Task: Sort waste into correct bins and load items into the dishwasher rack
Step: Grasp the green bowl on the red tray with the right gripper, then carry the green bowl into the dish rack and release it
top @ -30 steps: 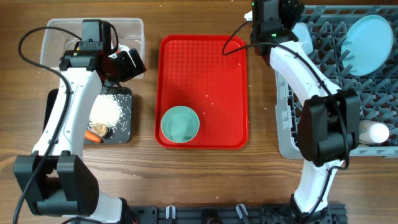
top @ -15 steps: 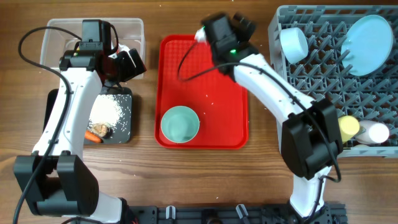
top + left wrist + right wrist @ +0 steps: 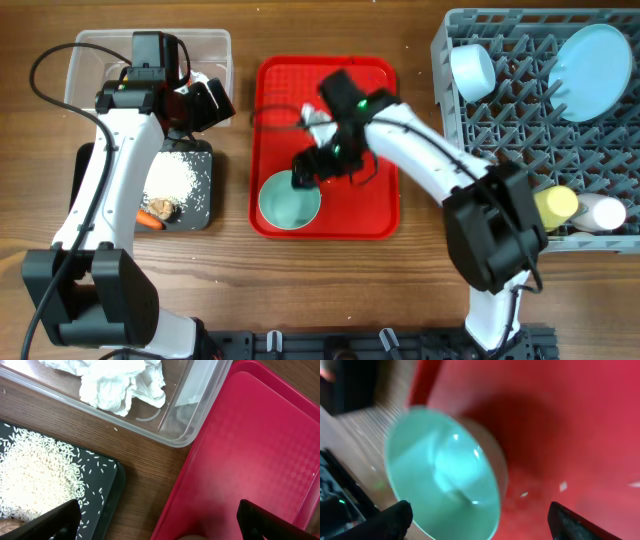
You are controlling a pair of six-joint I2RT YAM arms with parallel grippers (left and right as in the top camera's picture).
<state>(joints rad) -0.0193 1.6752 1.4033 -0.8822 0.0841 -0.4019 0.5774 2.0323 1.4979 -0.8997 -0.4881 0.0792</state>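
Observation:
A light blue bowl (image 3: 290, 200) stands at the front left of the flat red tray (image 3: 355, 100). My right gripper (image 3: 310, 170) hangs open just over the bowl's far rim; in the right wrist view the bowl (image 3: 445, 480) lies between its open fingers (image 3: 480, 525). My left gripper (image 3: 215, 105) is open and empty between the clear tub (image 3: 215, 45) and the black tray (image 3: 200, 215). The left wrist view shows its fingers (image 3: 160, 520), white tissue (image 3: 120, 380) in the tub and rice (image 3: 35, 475) on the black tray.
The grey rack (image 3: 500, 130) at the right holds a light blue plate (image 3: 590, 60), a light blue bowl (image 3: 472, 70), a yellow cup (image 3: 555, 205) and a pale pink cup (image 3: 605, 212). A carrot (image 3: 150, 221) and a brown lump (image 3: 161, 208) lie on the black tray.
My right arm has swung from the rack's far left corner, leaving a bowl there, across to the red tray and down to the other bowl. The left arm has not moved.

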